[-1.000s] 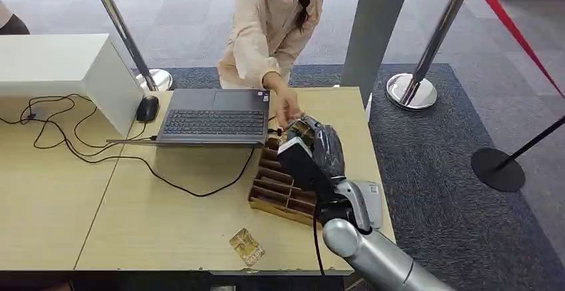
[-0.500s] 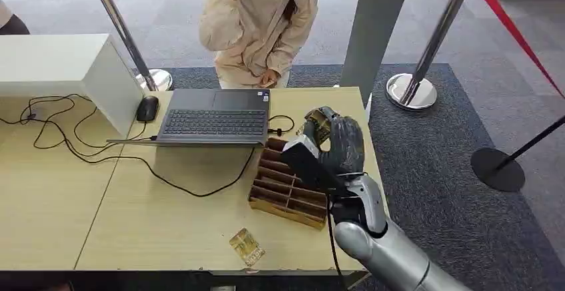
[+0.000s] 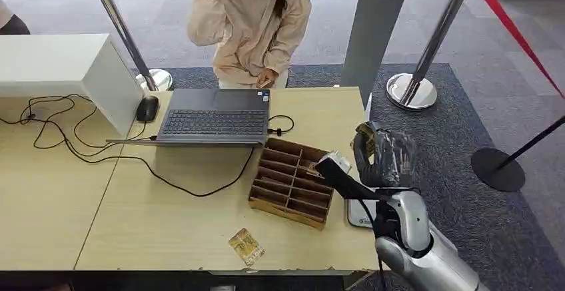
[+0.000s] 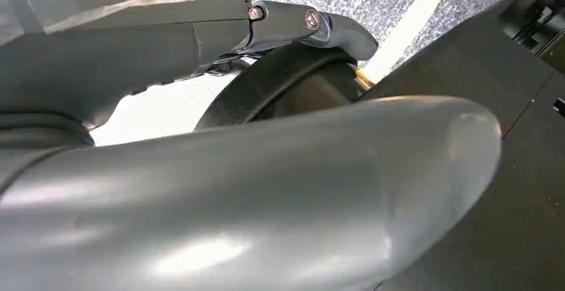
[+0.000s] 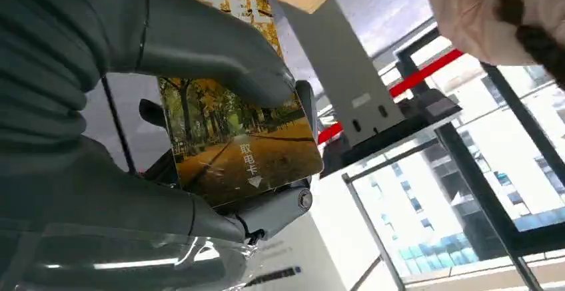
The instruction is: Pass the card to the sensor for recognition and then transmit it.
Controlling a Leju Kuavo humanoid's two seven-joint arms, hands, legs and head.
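The robot's right hand (image 3: 381, 156) pinches a keycard (image 5: 233, 141) printed with an autumn avenue, thumb pressed on its face, at the lower right of the head view. Half a second ago the hand hung over the wooden slotted organiser (image 3: 290, 182); it has since swung right, past the tabletop (image 3: 166, 218) edge, and now sits above a small white card reader (image 3: 360, 214) lying at the tabletop's right rim. A second ago a person (image 3: 250, 24) at the top of the frame was reaching toward that hand; the person has now drawn back and stands upright behind the laptop (image 3: 214, 116). The card therefore appears collected from the person, with the handover already done. A second keycard (image 3: 246, 246) lies near the tabletop's bottom edge. Whether the left hand is spread or closed cannot be told.
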